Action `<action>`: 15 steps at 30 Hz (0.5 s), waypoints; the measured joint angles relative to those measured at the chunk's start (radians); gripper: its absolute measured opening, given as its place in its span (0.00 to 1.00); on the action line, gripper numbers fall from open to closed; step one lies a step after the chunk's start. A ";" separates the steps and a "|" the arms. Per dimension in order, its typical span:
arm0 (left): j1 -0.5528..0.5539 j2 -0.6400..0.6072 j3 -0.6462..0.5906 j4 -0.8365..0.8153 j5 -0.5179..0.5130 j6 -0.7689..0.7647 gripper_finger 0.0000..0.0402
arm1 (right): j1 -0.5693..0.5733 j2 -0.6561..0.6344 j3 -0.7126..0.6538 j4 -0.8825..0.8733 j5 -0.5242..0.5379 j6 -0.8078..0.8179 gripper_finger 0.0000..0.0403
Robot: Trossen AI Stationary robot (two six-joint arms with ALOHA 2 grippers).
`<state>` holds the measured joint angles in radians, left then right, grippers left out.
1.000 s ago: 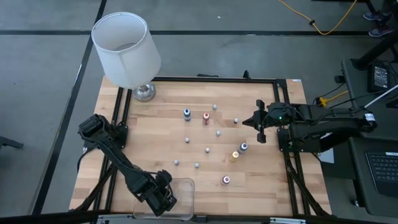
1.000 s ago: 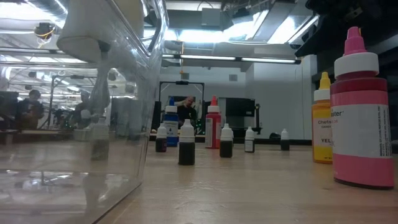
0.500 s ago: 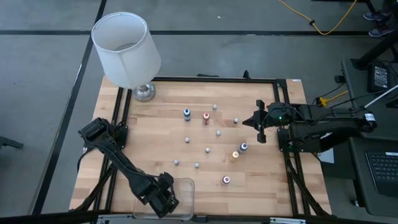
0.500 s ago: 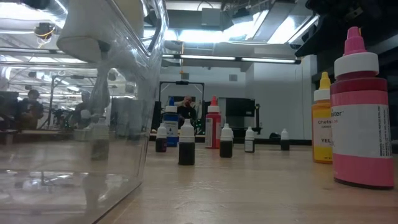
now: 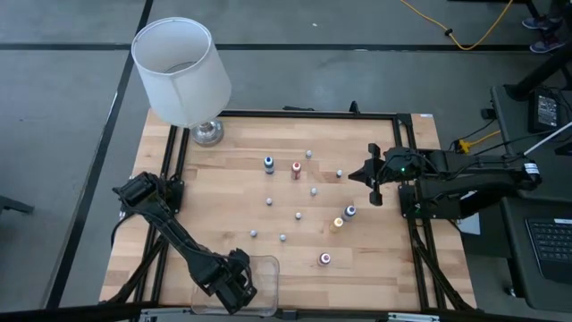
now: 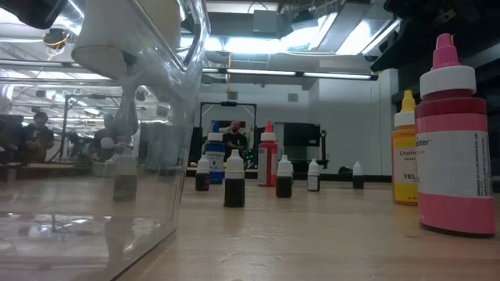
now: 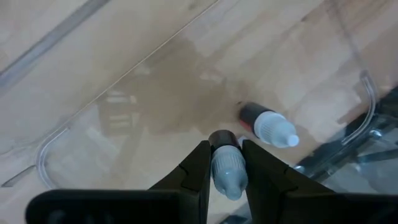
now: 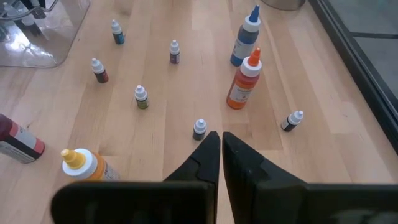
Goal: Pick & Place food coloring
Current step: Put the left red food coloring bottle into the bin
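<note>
The left tool (image 7: pixel 225 163) hangs over the clear plastic tray (image 5: pixel 266 265) at about seven o'clock on the desk (image 5: pixel 232 183), its fingers clenched around a tiny pale-capped bottle (image 7: pixel 227 165) of food coloring. One small dark bottle (image 7: pixel 267 124) already lies on its side inside the tray, just beside the held one. The other bottles, among them a blue one (image 5: pixel 268 164) and a red one (image 5: pixel 296 169), stand scattered around the middle of the desk. The right tool (image 8: pixel 220 144) waits at about three o'clock, closed on nothing. To do the drop well, I would keep the bottle inside the tray's wall, lower it close to the floor, clear of the lying bottle, then release so it does not bounce out.
</note>
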<state>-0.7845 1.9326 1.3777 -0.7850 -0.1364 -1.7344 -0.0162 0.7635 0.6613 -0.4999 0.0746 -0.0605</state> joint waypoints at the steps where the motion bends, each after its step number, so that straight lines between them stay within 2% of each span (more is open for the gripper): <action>1: 0.000 0.002 0.000 0.000 0.000 0.000 0.17 | 0.000 0.000 0.000 0.000 0.000 0.000 0.06; 15: 0.002 0.003 0.000 -0.005 0.009 0.011 0.18 | 0.000 0.000 0.000 0.000 0.000 -0.004 0.06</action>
<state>-0.7830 1.9358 1.3777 -0.7898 -0.1276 -1.7229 -0.0166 0.7635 0.6613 -0.4995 0.0750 -0.0647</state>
